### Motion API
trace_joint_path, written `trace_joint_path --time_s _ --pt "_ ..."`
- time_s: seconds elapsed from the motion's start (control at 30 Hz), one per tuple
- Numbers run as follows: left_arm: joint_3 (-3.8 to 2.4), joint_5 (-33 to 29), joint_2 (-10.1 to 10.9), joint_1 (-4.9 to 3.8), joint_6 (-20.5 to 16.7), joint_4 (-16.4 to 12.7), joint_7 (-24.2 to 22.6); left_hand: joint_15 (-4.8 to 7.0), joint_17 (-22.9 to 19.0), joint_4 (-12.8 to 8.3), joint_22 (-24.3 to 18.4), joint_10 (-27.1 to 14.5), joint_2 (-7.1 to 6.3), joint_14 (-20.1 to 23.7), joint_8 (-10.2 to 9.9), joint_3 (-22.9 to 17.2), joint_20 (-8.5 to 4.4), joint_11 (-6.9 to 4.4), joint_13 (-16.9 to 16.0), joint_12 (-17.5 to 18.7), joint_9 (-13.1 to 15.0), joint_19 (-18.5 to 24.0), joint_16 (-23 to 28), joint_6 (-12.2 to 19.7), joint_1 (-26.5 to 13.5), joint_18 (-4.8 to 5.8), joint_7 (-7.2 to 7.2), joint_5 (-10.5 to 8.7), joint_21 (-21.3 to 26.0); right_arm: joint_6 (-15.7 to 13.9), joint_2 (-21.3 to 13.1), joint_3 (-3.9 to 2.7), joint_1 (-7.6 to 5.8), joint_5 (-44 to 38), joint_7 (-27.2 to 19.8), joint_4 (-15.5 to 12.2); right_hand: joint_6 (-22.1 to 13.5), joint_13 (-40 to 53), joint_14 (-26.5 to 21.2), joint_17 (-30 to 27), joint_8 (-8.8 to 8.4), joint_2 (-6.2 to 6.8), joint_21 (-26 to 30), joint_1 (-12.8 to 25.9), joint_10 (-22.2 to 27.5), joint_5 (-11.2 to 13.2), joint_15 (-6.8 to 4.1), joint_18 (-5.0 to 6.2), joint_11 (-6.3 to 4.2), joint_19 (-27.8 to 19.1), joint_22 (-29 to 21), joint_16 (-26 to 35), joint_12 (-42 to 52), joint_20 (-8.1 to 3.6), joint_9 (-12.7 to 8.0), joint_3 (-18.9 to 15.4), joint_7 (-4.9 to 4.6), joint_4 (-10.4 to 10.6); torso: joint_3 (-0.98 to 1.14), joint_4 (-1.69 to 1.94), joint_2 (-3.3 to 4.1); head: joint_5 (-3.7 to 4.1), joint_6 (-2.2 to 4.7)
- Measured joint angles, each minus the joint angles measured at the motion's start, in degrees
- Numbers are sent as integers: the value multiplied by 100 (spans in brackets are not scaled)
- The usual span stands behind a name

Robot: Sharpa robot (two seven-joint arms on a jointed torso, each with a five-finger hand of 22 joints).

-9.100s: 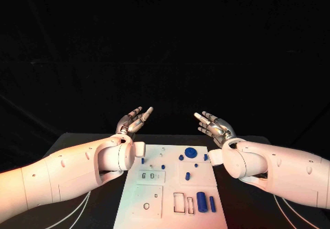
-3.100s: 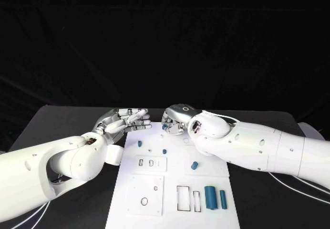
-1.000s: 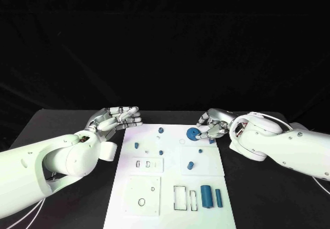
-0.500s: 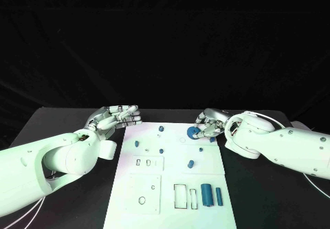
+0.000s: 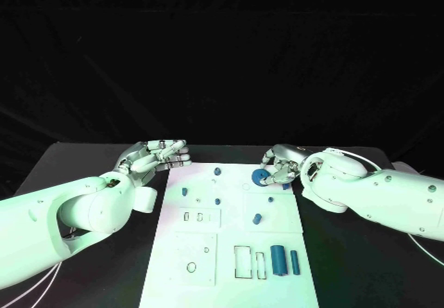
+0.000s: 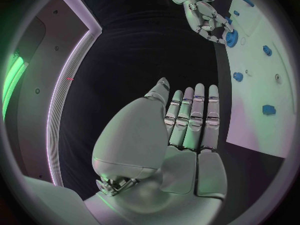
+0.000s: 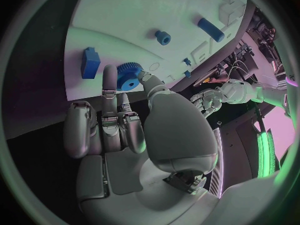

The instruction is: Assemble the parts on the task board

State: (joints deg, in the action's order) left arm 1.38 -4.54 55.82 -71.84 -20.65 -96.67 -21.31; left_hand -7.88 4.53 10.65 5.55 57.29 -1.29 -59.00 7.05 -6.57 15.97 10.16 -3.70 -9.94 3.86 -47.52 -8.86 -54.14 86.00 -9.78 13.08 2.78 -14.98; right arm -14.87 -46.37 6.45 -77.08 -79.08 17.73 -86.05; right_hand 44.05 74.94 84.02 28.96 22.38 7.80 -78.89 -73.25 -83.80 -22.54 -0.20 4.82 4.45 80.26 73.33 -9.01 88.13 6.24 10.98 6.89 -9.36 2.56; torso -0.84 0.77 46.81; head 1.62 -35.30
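Blue gear [image 5: 262, 176] in right hand [image 5: 280, 168] — no legible writing

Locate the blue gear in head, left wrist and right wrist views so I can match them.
Head view: blue gear at the task board's far right part, pinched by the right hand.
Left wrist view: gear near the circle's upper right, in that same hand.
Right wrist view: gear at the fingertips, left of centre.
Shared landmark: the white task board.
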Motion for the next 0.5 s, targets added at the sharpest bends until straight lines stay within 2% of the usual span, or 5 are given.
trace_joint_path --time_s 0.07,0.13,0.3,0.5 --pt "0 0 0 0 4 0 0 0 0 0 0 0 0 0 0 0 0 0 0 0 0 0 0 0 0 0 0 0 0 8 3 0 0 -51 15 -10 -21 0 0 0 43 -2 -16 -2 0 0 0 0 0 0 19 0 31 0 17 0 2 0 0 1 0 0 -3" --pt "0 0 0 0 7 1 1 0 0 0 0 0 0 0 0 0 0 0 0 0 0 0 0 0 0 0 0 0 0 21 7 0 2 -93 26 -14 -60 0 0 6 92 -7 -17 -54 0 0 0 -86 0 25 42 0 55 16 35 19 1 -19 1 2 0 2 -5" --pt "0 0 0 0 14 1 2 0 0 0 1 0 0 0 0 0 0 0 0 0 0 0 0 0 0 0 0 0 0 72 16 0 11 -200 54 -15 -99 0 0 11 247 -46 -64 -137 0 0 0 -88 0 74 123 23 131 8 86 113 3 -67 1 5 -1 4 -10" --pt "0 0 2 0 18 1 2 0 1 0 1 0 0 0 0 0 0 0 0 0 0 0 0 0 0 0 0 0 0 139 35 0 21 -296 88 -9 -99 -1 0 12 355 -69 -110 -174 1 0 0 -88 0 102 162 44 167 -20 121 190 3 -97 1 8 -1 4 -19"
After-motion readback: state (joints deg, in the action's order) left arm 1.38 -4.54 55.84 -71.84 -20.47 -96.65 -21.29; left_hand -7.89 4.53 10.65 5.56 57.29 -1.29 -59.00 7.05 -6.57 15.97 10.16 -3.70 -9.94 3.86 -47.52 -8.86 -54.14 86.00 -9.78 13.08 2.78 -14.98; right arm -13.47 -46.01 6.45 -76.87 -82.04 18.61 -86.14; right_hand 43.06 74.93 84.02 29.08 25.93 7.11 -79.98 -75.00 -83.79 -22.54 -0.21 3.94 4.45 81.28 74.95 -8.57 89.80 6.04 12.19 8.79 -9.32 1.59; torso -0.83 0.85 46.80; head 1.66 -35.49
